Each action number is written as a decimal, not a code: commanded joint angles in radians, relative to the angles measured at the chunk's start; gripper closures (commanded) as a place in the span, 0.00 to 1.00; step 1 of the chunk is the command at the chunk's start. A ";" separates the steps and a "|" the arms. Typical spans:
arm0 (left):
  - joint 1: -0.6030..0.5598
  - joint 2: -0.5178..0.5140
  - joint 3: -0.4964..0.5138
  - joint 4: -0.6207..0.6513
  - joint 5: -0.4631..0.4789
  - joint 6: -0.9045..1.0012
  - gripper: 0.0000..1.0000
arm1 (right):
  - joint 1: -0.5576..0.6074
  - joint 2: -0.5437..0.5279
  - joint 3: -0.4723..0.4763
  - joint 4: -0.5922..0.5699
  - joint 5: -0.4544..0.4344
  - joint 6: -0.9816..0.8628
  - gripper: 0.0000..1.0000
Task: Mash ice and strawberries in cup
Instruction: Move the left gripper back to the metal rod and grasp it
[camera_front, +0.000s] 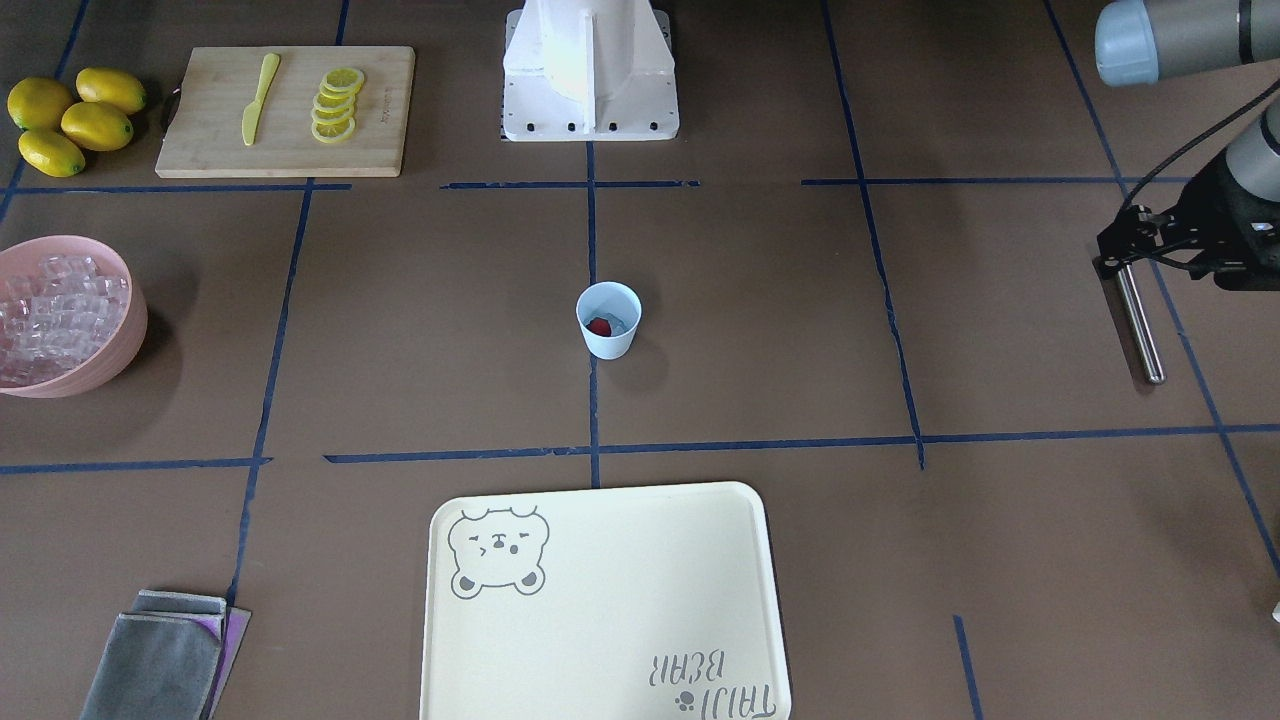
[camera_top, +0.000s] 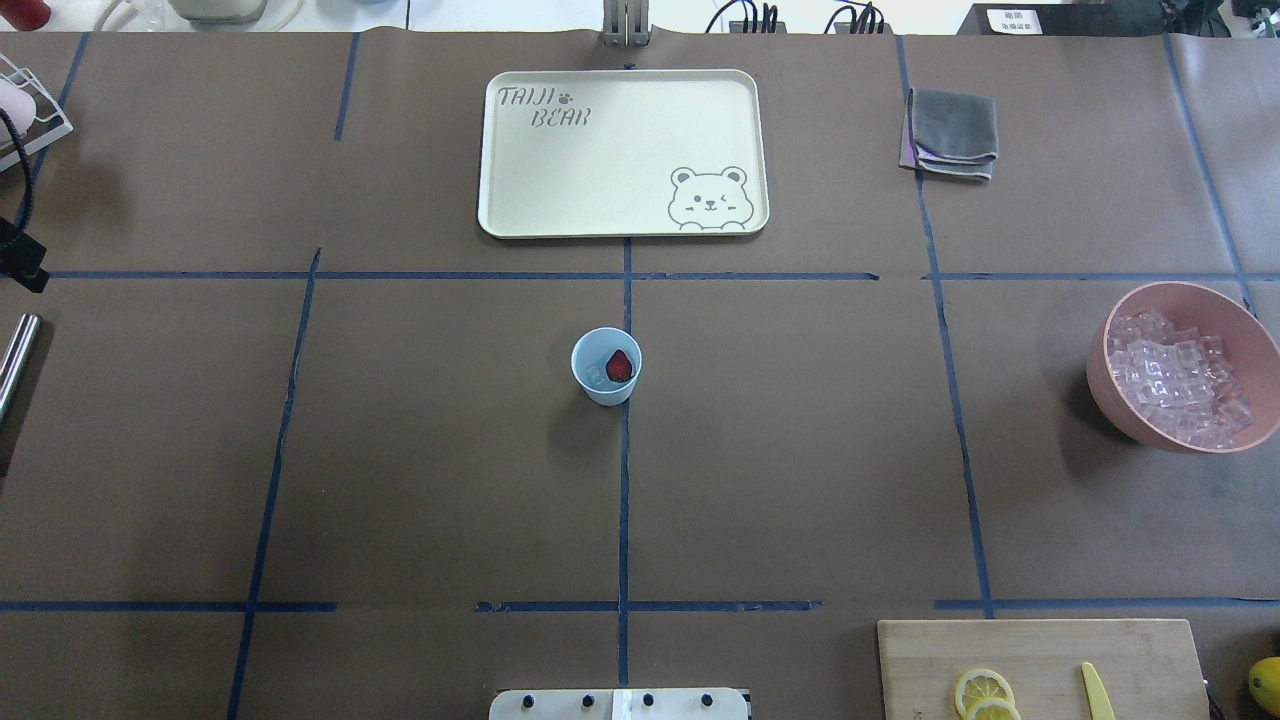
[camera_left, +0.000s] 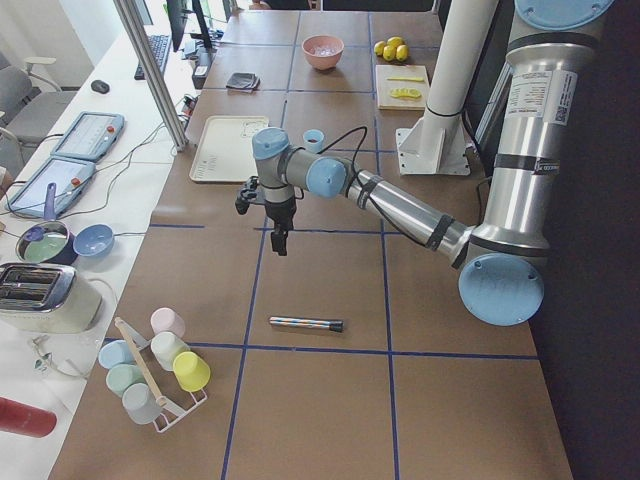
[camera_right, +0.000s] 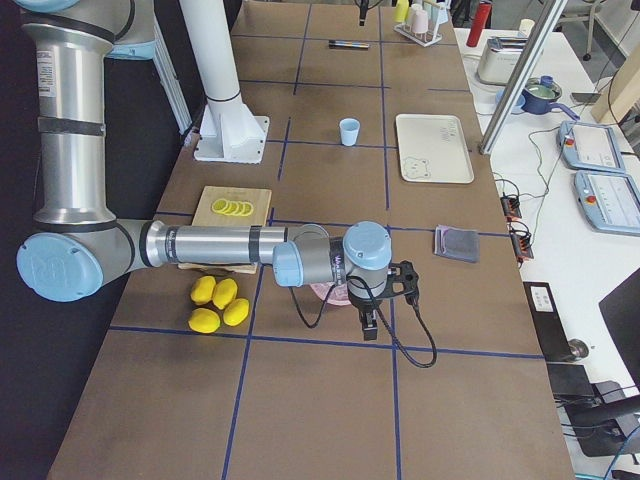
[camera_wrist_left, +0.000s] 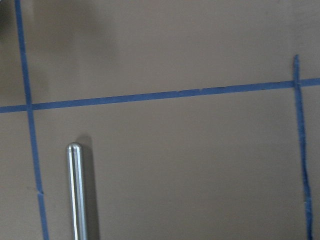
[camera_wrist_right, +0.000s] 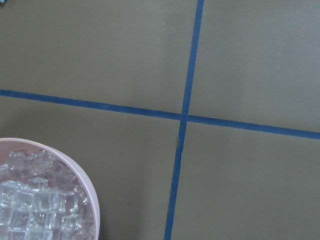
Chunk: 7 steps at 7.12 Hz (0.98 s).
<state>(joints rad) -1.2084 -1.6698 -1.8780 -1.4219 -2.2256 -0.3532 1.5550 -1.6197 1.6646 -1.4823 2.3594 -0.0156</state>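
Observation:
The pale blue cup (camera_front: 608, 322) (camera_top: 606, 366) (camera_left: 314, 139) (camera_right: 348, 131) stands upright at the table's centre. Inside it lie a red strawberry (camera_front: 599, 326) (camera_top: 620, 365) and a little clear ice (camera_front: 621, 324) (camera_top: 596, 376). My left gripper (camera_front: 1108, 262) (camera_left: 279, 241) hangs above the table at my far left, well away from the cup, over a steel rod (camera_front: 1140, 325) (camera_left: 306, 323) (camera_wrist_left: 77, 190) lying flat. Whether it is open or shut I cannot tell. My right gripper (camera_right: 369, 326) hovers beside the pink bowl; its state cannot be told.
A pink bowl (camera_front: 125, 345) (camera_top: 1110, 385) (camera_wrist_right: 85, 190) full of ice cubes sits at my right. A cream tray (camera_top: 495, 215), a folded grey cloth (camera_top: 950, 130), a cutting board (camera_front: 285, 150) with lemon slices and a yellow knife, several lemons (camera_front: 75, 120), and a rack of cups (camera_left: 155, 375).

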 joint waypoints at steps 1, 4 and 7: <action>-0.046 0.008 0.188 -0.187 -0.043 0.059 0.00 | 0.011 0.004 0.035 -0.090 0.001 -0.035 0.00; -0.054 0.008 0.403 -0.440 -0.074 0.031 0.00 | 0.017 0.009 0.038 -0.090 0.009 -0.037 0.00; -0.046 0.047 0.587 -0.859 -0.066 -0.265 0.00 | 0.017 0.018 0.038 -0.092 0.009 -0.037 0.00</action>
<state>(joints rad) -1.2575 -1.6277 -1.3624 -2.1188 -2.2955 -0.4893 1.5709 -1.6063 1.7027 -1.5736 2.3684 -0.0521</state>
